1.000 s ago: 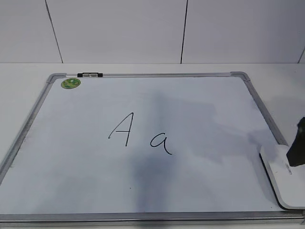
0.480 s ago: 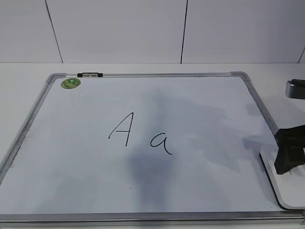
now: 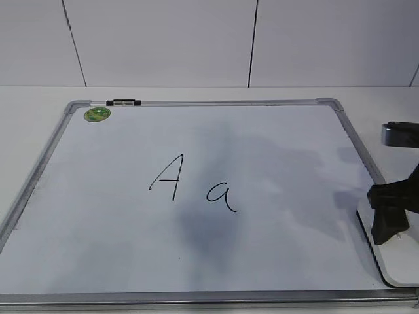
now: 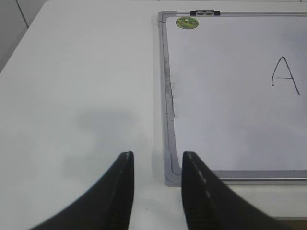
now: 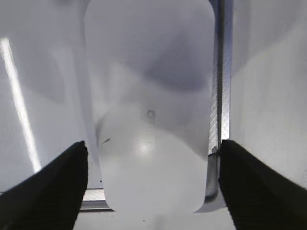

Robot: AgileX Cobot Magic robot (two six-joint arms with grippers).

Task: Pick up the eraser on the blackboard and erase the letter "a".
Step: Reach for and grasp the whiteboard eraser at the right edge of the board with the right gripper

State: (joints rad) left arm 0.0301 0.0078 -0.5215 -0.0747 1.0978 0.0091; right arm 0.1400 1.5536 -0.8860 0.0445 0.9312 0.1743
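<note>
The blackboard (image 3: 216, 103) is a white board in a silver-grey frame, lying flat on the table. The letter "a" (image 3: 222, 195) is at its middle, right of a capital "A" (image 3: 167, 176). The eraser (image 3: 394, 265), a white oblong block, lies at the board's near right corner, partly over the frame. My right gripper (image 3: 387, 226) hangs just over it, open. In the right wrist view the eraser (image 5: 151, 96) fills the space between the spread jaws (image 5: 153, 143), which do not touch it. My left gripper (image 4: 157, 155) is open and empty over the table by the board's near left corner.
A round green sticker (image 3: 97, 114) and a small black-and-white clip (image 3: 123, 103) sit at the board's far left corner. The board's frame (image 5: 219, 96) runs beside the eraser. A white tiled wall stands behind the table.
My right gripper has come in from the right edge and moved left over the eraser. The eraser, board and letters have not moved.
</note>
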